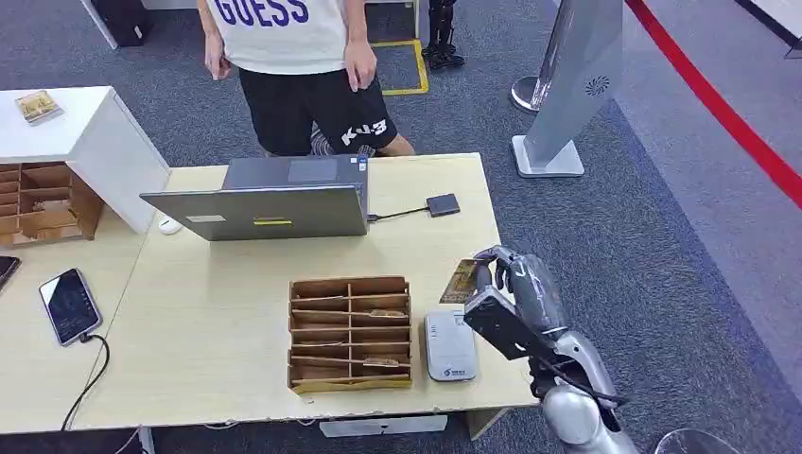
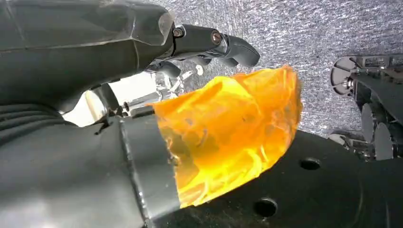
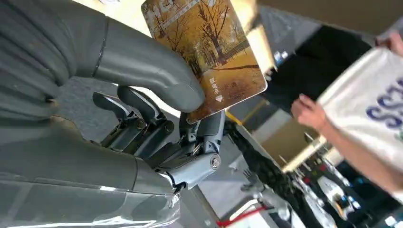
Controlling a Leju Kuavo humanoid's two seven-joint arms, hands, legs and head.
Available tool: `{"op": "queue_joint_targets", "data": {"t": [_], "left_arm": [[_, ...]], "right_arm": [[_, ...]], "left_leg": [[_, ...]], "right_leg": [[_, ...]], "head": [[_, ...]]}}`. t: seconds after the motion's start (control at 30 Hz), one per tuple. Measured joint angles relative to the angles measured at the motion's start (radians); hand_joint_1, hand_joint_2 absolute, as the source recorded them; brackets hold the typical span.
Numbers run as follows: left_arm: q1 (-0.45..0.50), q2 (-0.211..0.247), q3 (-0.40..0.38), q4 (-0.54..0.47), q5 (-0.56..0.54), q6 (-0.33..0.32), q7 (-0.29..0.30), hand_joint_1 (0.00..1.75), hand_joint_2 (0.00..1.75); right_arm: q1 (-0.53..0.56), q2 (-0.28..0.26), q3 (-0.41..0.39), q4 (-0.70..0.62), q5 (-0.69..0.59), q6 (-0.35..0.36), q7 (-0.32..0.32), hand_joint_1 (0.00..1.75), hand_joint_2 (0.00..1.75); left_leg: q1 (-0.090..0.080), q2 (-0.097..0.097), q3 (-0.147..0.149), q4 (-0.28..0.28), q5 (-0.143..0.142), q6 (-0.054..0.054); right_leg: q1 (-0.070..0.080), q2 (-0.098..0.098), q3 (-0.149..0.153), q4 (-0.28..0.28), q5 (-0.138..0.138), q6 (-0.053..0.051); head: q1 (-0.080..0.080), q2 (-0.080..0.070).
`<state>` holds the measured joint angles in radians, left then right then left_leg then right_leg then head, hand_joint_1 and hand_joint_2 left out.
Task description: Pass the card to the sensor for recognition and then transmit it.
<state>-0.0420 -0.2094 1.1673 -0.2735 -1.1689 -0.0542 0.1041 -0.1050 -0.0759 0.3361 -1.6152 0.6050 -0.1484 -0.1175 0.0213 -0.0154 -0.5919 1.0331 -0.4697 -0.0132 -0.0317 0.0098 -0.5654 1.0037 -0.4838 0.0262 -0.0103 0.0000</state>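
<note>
A pale wood-grain table (image 1: 236, 312) stands on speckled grey carpet (image 1: 643, 246) crossed by a red stripe, with a person (image 1: 293, 66) in a white printed shirt and black shorts at its far edge. On it lie a matte grey laptop (image 1: 274, 199), a slotted brown cardboard organiser (image 1: 350, 333) and, just beside that, a flat white rounded sensor (image 1: 448, 345). The smooth grey right hand (image 1: 515, 288) pinches a glossy card (image 3: 209, 52) printed with autumn trees above the table's right edge near the sensor, while the left hand (image 2: 209, 42) hangs over carpet with dark fingers held open, holding nothing.

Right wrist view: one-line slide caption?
Right hand pinches an autumn-tree card, a person standing beyond.
</note>
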Motion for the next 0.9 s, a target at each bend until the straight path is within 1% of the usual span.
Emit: {"op": "queue_joint_targets", "data": {"t": [0.17,0.2,0.23,0.3,0.4,0.7,0.8,0.9], "left_arm": [[0.0,-0.003,0.001,0.0,-0.009,0.0,-0.006,0.0,0.0],[-0.001,-0.003,0.001,0.0,-0.025,-0.001,-0.013,0.0,0.0],[-0.002,-0.002,0.0,0.0,-0.04,-0.004,-0.015,0.0,0.0],[-0.014,0.002,-0.002,0.0,-0.058,-0.01,-0.016,0.0,0.0],[-0.026,0.005,-0.006,0.0,-0.07,-0.014,-0.016,0.0,0.0],[-0.026,0.006,-0.009,0.0,-0.072,-0.015,-0.016,0.0,0.0],[-0.029,0.009,-0.015,0.0,-0.078,-0.018,-0.015,0.0,0.0],[-0.035,0.013,-0.037,0.011,-0.102,-0.023,-0.015,0.0,0.0]], "right_arm": [[0.03,0.021,-0.013,-0.07,-0.027,-0.054,-0.04,1.75,1.75],[0.014,0.031,-0.011,-0.076,-0.043,-0.049,-0.052,1.75,1.75],[-0.027,0.045,-0.002,-0.07,-0.056,-0.037,-0.053,1.75,1.75],[-0.13,0.08,0.023,-0.046,-0.074,-0.023,-0.032,1.75,1.75],[-0.232,0.119,0.048,-0.001,-0.092,-0.015,-0.007,1.75,1.75],[-0.251,0.126,0.053,0.013,-0.094,-0.015,-0.002,1.75,1.75],[-0.306,0.145,0.066,0.047,-0.103,-0.006,0.011,1.75,1.75],[-0.448,0.209,0.101,0.184,-0.103,0.034,0.063,1.75,1.75]], "left_leg": [[0.0,0.0,-0.002,-0.001,0.0,0.0],[0.0,0.001,-0.002,-0.001,0.0,0.0],[0.0,0.003,-0.003,-0.001,0.0,-0.001],[0.0,0.006,-0.002,-0.001,0.002,-0.003],[0.001,0.001,-0.002,-0.001,0.004,-0.003],[0.001,0.001,-0.003,-0.001,0.005,-0.002],[0.001,0.002,-0.003,-0.001,0.005,-0.002],[0.0,0.001,-0.003,0.0,0.005,-0.002]], "right_leg": [[0.0,0.0,0.001,0.0,0.0,0.0],[0.0,0.001,0.001,0.0,0.0,0.0],[0.0,0.003,-0.003,0.001,0.002,-0.002],[0.0,0.007,-0.005,0.001,0.004,-0.003],[0.0,0.001,-0.003,0.001,0.004,-0.003],[0.0,0.002,-0.003,0.001,0.004,-0.003],[0.0,0.002,-0.003,0.002,0.005,-0.002],[0.0,0.002,-0.004,0.002,0.004,-0.002]], "head": [[0.0,0.0],[0.001,0.0],[0.0,0.0],[0.0,0.0],[0.0,0.0],[0.0,0.0],[0.0,0.0],[0.0,0.0]]}}
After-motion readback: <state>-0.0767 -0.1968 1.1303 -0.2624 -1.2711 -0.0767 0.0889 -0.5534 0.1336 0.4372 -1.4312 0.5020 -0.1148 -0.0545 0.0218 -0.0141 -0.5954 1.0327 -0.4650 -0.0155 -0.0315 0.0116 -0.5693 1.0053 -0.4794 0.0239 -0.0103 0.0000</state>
